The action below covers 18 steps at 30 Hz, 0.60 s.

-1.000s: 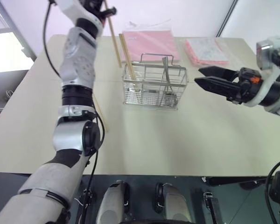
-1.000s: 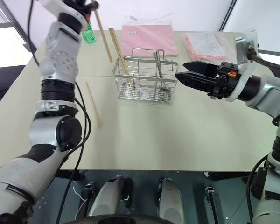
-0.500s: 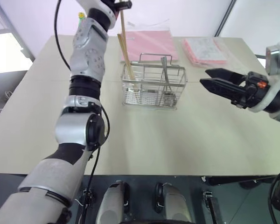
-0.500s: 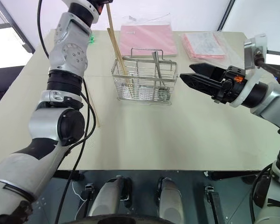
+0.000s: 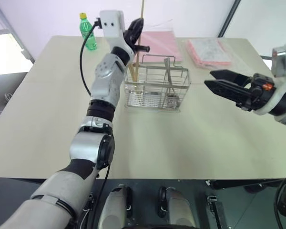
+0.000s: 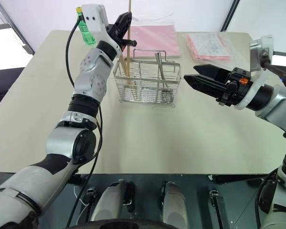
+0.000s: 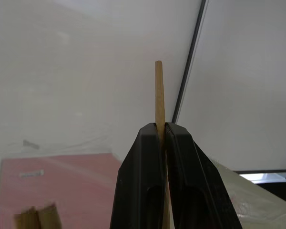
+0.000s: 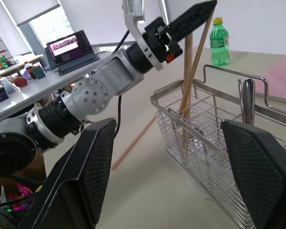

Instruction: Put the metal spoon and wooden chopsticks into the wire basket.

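Our left gripper (image 7: 161, 136) pinches one of the wooden chopsticks (image 6: 129, 28) upright above the wire basket (image 6: 148, 82), its lower end down inside the basket's nine-o'clock end, beside another stick leaning there. The metal spoon (image 6: 161, 69) stands in the basket toward its three-o'clock side. Our right gripper (image 6: 191, 78) hangs at three o'clock of the basket, fingers spread and holding nothing. Another chopstick (image 8: 133, 143) lies on the table (image 6: 181, 138) on the far side of the basket from our right gripper.
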Each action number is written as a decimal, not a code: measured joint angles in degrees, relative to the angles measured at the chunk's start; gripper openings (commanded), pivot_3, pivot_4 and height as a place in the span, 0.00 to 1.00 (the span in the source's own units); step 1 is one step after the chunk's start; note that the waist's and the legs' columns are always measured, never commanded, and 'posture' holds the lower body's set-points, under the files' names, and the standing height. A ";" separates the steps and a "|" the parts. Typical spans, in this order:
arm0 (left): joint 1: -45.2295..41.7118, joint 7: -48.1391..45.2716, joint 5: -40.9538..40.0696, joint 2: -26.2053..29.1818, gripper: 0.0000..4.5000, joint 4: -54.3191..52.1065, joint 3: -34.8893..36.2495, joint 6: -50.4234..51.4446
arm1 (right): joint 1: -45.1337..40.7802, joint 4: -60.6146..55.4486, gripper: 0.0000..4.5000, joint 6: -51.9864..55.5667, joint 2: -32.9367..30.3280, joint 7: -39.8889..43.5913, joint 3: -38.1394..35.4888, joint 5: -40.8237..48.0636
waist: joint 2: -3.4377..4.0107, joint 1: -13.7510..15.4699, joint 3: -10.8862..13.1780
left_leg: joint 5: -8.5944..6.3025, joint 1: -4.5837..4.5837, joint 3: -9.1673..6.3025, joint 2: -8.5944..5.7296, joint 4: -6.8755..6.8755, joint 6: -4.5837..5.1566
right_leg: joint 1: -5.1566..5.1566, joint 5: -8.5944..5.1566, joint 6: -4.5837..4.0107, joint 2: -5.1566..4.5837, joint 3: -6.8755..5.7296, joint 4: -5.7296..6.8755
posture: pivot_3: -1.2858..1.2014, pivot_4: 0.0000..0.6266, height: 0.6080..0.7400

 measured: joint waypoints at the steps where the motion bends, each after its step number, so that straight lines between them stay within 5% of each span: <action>1: 0.63 -0.15 -0.09 -0.05 0.43 -0.98 -0.03 0.34 | 0.01 0.00 0.80 -0.21 0.00 0.00 0.02 -0.01 | 0.00 0.00 0.00 | 0.00 0.00 0.00 0.00 0.00 0.00 | 0.00 0.00 0.00 0.00 0.00 0.00 | 0.52 0.24 0.69; 6: 3.58 -0.11 -2.13 0.03 0.99 -10.63 -0.03 6.86 | -0.04 0.45 0.80 -1.13 0.16 0.09 1.50 -0.16 | 0.00 0.07 0.00 | 0.00 0.00 -0.02 0.00 0.01 0.00 | 0.02 0.00 0.00 0.00 0.00 0.00 | 0.52 0.24 0.69; 13: 5.21 6.80 -5.30 5.38 0.99 -26.24 2.13 20.88 | -0.53 2.59 0.80 -3.20 0.25 1.50 4.53 -1.94 | 0.02 -0.21 -0.01 | 0.00 0.04 -0.02 0.03 0.00 0.00 | 0.01 0.00 0.00 0.04 0.03 0.04 | 0.52 0.24 0.69; 18: 5.13 20.48 -3.78 13.43 0.99 -26.19 7.47 35.09 | -1.42 3.49 0.80 -4.43 0.60 2.56 6.15 -2.91 | 0.03 -0.12 -0.02 | 0.00 0.08 -0.03 0.02 0.00 0.00 | 0.06 0.00 0.00 0.07 0.05 0.08 | 0.52 0.24 0.69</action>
